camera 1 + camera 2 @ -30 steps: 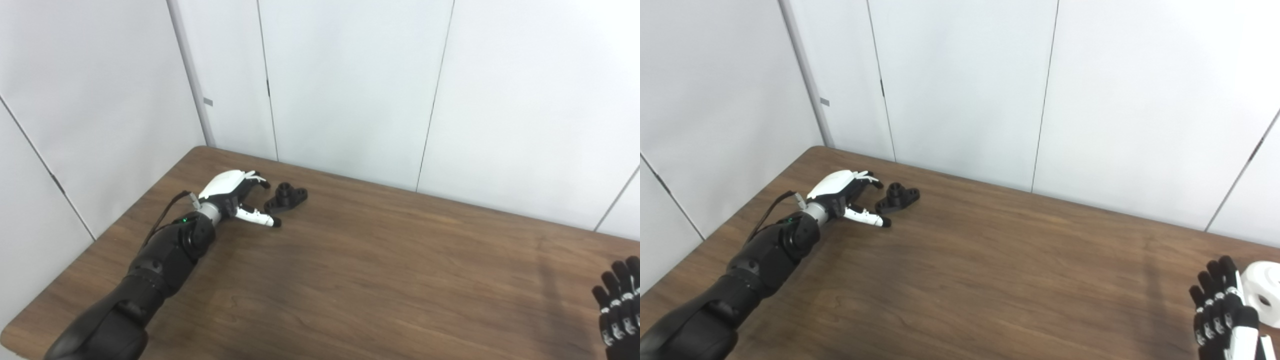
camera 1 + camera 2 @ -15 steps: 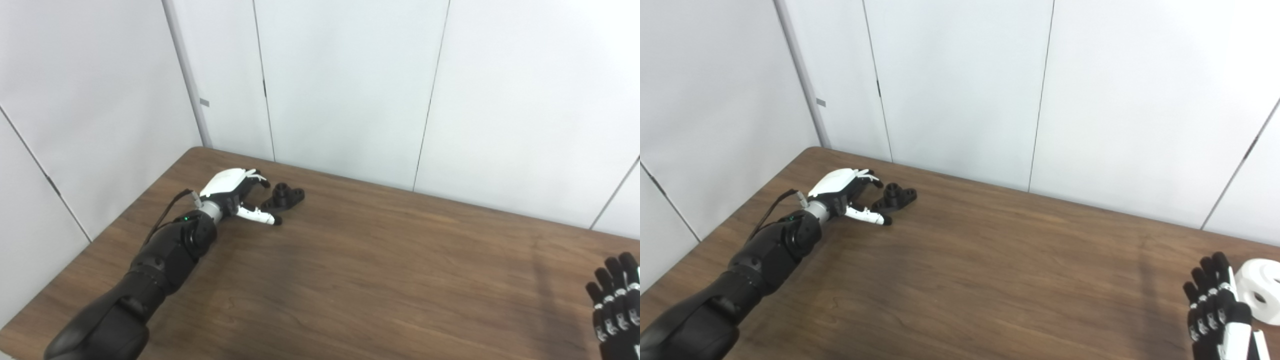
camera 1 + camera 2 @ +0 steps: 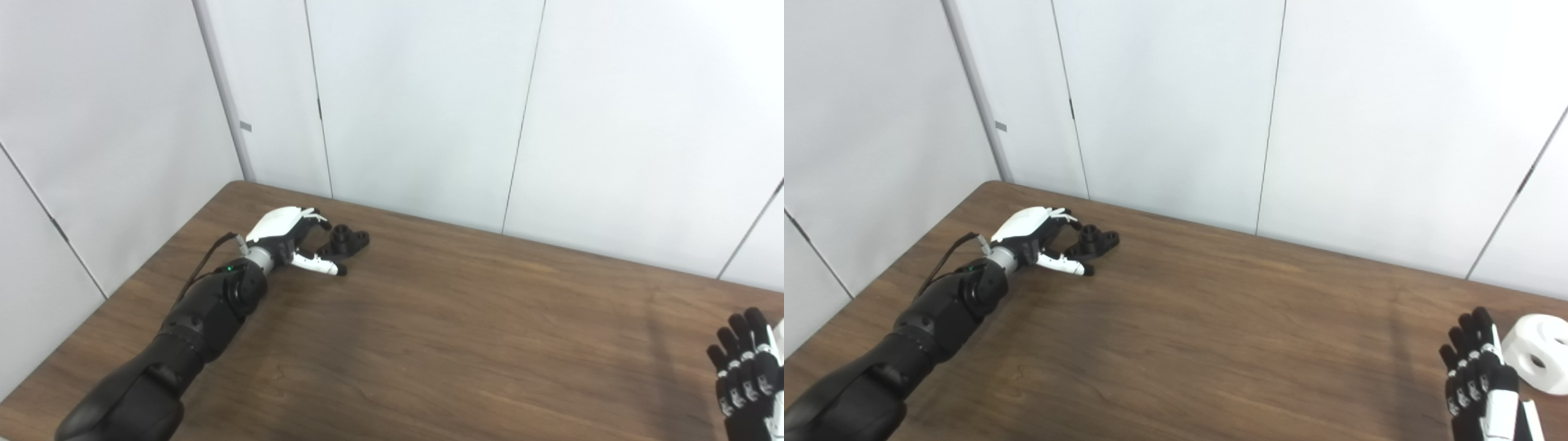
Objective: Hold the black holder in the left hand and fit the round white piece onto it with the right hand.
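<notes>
The black holder [image 3: 344,240] lies flat on the brown table near its far left corner. My left hand [image 3: 288,236] reaches it from the left, open, its fingers curled over the holder's near end and the thumb stretched out in front; nothing is gripped. The round white piece [image 3: 1538,352] rests on the table at the far right, seen whole only in the right eye view. My right hand [image 3: 1479,373] stands just left of that piece, fingers straight and apart, open and holding nothing.
The wooden table [image 3: 441,343] stretches between the two hands. White wall panels [image 3: 429,104] rise directly behind its far edge and along the left side. The table's left edge runs close beside my left forearm [image 3: 202,312].
The camera has shifted a little. My left hand has crept closer to the holder, its fingers now over the near end. The right hand has edged left and up beside the white piece.
</notes>
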Robot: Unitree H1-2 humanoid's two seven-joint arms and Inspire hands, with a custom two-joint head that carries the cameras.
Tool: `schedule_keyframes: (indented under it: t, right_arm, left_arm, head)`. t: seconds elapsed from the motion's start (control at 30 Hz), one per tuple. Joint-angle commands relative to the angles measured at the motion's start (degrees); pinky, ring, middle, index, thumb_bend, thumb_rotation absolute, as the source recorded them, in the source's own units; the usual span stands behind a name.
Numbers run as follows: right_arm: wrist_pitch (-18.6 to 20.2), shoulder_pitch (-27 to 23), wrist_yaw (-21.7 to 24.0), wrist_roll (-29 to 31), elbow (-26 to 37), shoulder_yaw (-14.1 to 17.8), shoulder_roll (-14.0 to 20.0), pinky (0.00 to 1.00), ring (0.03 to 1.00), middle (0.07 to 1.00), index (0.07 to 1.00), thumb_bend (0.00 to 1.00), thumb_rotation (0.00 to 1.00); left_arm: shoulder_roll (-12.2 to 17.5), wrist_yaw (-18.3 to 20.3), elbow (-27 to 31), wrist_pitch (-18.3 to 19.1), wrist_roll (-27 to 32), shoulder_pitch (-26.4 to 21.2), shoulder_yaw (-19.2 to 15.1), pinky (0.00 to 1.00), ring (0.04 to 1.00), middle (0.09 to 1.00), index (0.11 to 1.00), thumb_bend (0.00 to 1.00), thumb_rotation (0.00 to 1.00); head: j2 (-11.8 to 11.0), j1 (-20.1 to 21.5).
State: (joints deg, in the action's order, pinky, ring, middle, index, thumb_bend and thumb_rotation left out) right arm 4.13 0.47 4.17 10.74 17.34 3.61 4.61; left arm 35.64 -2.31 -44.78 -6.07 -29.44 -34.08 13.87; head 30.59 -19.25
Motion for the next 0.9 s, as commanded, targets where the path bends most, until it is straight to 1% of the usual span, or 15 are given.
schedule_keyframes:
  t: [0.0, 0.17, 0.33, 0.43, 0.57, 0.67, 0.7, 0.73, 0.77, 0.8, 0.83, 0.87]
  right_arm:
    - [-0.92, -1.11, -0.07, 0.15, 2.28, -0.11, -0.31, 1.0, 1.0, 1.0, 1.0, 0.55, 1.0]
    - [-0.38, -1.02, -0.13, -0.06, 2.6, -0.26, -0.49, 1.0, 1.0, 1.0, 1.0, 0.55, 1.0]
    - [-1.32, -1.03, -0.05, -0.19, 2.1, -0.3, -0.61, 1.0, 1.0, 1.0, 1.0, 0.55, 1.0]
    - [-2.02, -1.12, -0.09, -0.09, 1.84, -0.25, -0.9, 1.0, 1.0, 1.0, 1.0, 0.56, 1.0]
    - [-1.88, -1.16, -0.1, -0.1, 1.96, -0.28, -1.21, 1.0, 1.0, 1.0, 1.0, 0.55, 1.0]
    - [-1.52, -1.12, -0.09, -0.3, 2.18, -0.24, -1.27, 1.0, 1.0, 1.0, 1.0, 0.55, 1.0]
    - [-1.47, -1.12, -0.14, -0.45, 2.19, -0.22, -1.28, 1.0, 1.0, 1.0, 1.0, 0.56, 1.0]
    - [-1.44, -1.12, -0.18, -0.56, 2.19, -0.22, -1.29, 1.0, 1.0, 1.0, 1.0, 0.56, 1.0]
    - [-1.54, -1.11, -0.17, -0.63, 2.12, -0.23, -1.33, 1.0, 1.0, 1.0, 1.0, 0.57, 1.0]
    - [-1.62, -1.09, -0.15, -0.66, 2.08, -0.28, -1.4, 1.0, 1.0, 1.0, 1.0, 0.57, 1.0]
    - [-1.72, -1.07, -0.14, -0.66, 2.0, -0.34, -1.55, 1.0, 1.0, 1.0, 1.0, 0.57, 1.0]
    - [-1.83, -1.04, -0.14, -0.7, 1.9, -0.4, -1.67, 1.0, 1.0, 1.0, 1.0, 0.58, 1.0]
  left_arm:
    - [-0.44, 0.71, -0.55, -0.93, -0.25, -1.81, 0.69, 1.0, 1.0, 0.961, 0.795, 1.0, 0.45]
    - [-0.5, 0.84, -0.97, -1.17, -0.25, -2.13, 0.92, 1.0, 1.0, 0.963, 0.8, 1.0, 0.45]
    - [-0.51, 0.71, -1.59, -1.28, -0.5, -2.52, 1.26, 1.0, 1.0, 0.959, 0.802, 1.0, 0.46]
    - [-0.45, 0.8, -1.34, -1.41, -0.44, -2.58, 1.35, 1.0, 1.0, 0.957, 0.801, 1.0, 0.45]
    - [-0.46, 0.39, -1.8, -2.03, -0.5, -2.8, 1.46, 1.0, 1.0, 0.953, 0.8, 1.0, 0.45]
    - [-0.48, -0.74, -2.77, -3.36, -0.69, -3.08, 1.6, 1.0, 0.995, 0.94, 0.767, 1.0, 0.43]
    - [-0.54, -1.41, -3.21, -4.19, -0.57, -3.17, 1.54, 1.0, 0.982, 0.914, 0.713, 0.97, 0.37]
    - [-0.58, -1.9, -3.58, -4.81, -0.46, -3.25, 1.51, 1.0, 0.964, 0.87, 0.631, 0.92, 0.24]
    - [-0.62, -2.99, -4.48, -6.42, -0.41, -3.39, 1.52, 1.0, 0.958, 0.855, 0.603, 0.91, 0.2]
    - [-0.66, -4.05, -5.4, -7.86, -0.44, -3.49, 1.53, 1.0, 0.943, 0.817, 0.534, 0.68, 0.11]
    - [-0.67, -5.0, -6.5, -9.08, -0.6, -3.66, 1.66, 1.0, 0.935, 0.797, 0.509, 0.6, 0.08]
    - [-0.66, -5.67, -7.22, -9.96, -0.7, -3.73, 1.77, 1.0, 0.934, 0.79, 0.496, 0.56, 0.07]
  head:
    - [0.12, 0.04]
    - [0.16, 0.21]
    - [0.11, 0.39]
    - [0.04, 0.35]
    - [0.11, 0.55]
    - [0.06, 0.42]
    - [0.0, 0.55]
    - [-0.01, 0.55]
    - [-0.1, 0.74]
    - [-0.19, 0.97]
    - [-0.14, 1.07]
    - [-0.29, 1.3]
